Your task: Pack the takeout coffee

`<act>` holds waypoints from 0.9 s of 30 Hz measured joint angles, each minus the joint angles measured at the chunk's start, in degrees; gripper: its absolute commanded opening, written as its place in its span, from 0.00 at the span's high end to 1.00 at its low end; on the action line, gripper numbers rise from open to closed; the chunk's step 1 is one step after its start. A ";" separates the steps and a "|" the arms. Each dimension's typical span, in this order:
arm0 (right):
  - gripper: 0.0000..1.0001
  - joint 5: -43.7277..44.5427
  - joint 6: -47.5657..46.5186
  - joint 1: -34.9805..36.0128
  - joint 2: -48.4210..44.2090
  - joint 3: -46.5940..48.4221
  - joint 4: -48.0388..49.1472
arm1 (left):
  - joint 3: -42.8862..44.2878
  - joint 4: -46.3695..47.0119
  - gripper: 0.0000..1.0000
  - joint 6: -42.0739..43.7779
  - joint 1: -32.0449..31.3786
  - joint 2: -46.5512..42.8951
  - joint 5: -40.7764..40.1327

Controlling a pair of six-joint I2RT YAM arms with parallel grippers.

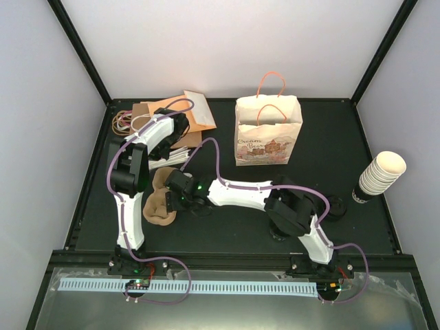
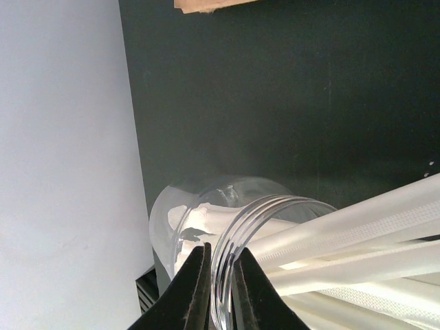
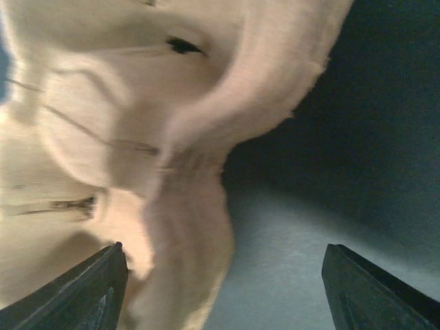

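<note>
Two arms rise from the near edge of the black table (image 1: 227,234). The right gripper (image 3: 227,292) reaches across to the left half, low beside a tan moulded-pulp cup carrier (image 1: 158,201). Its jaws stand wide apart, released and gripping nothing. The carrier's rough edge fills the left of the wrist view and runs down toward the left finger. The view is too blurred to tell whether that finger touches the pulp.

Right of this arm's elbow a small dark round object (image 1: 335,206) lies on the table, too small to identify. Further right, near the table's edge, sits a stack of nested cream cups (image 1: 383,172) with a dark foot.

Further back on the left, the left gripper (image 2: 221,292) is clenched on the threaded rim of a clear jar (image 2: 206,206) that lies on its side. One finger is outside the rim wall and the other inside the mouth, with the gap between them barely wider than the wall. White paper-wrapped straws (image 2: 357,234) stick out of the jar's mouth to the right.

Beyond, at the middle back, a printed paper bag (image 1: 268,134) with orange handles stands upright. At the back left lie flat brown paper pieces (image 1: 196,113), with a bundle of thin coloured loops (image 1: 124,122) near the corner.

The single takeout coffee cup cannot be made out in any view.
</note>
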 measured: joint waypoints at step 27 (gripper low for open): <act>0.41 -2.23 -3.82 -0.55 -3.21 -8.02 5.88 | 0.00 0.39 0.98 0.33 0.24 0.00 0.04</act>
